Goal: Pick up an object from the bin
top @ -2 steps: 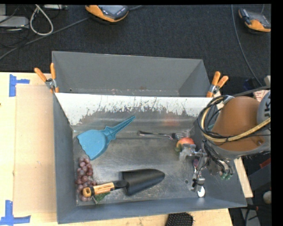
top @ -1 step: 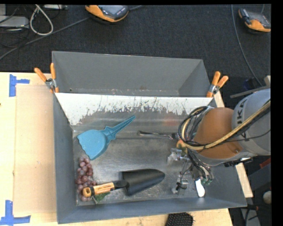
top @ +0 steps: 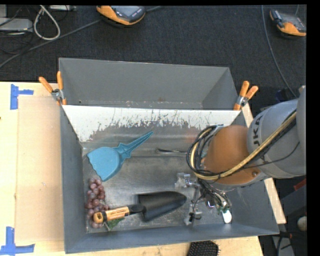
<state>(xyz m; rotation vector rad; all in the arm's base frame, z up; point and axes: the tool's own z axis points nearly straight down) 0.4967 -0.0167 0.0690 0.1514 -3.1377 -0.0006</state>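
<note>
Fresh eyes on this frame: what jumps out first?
The bright blue scoop stands out at the bin's left, pointed handle aiming up-right. Along the near wall lies a black trowel with a yellow handle, purple grapes at its left, and the gripper low just right of its blade.

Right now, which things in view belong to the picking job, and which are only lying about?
Belong to the job: the pincer, low at the front right of the grey bin; the black trowel beside it; the blue scoop; the purple grapes.

Just lying about: the black brush in front of the bin; the orange device and the white cable beyond it.
</note>
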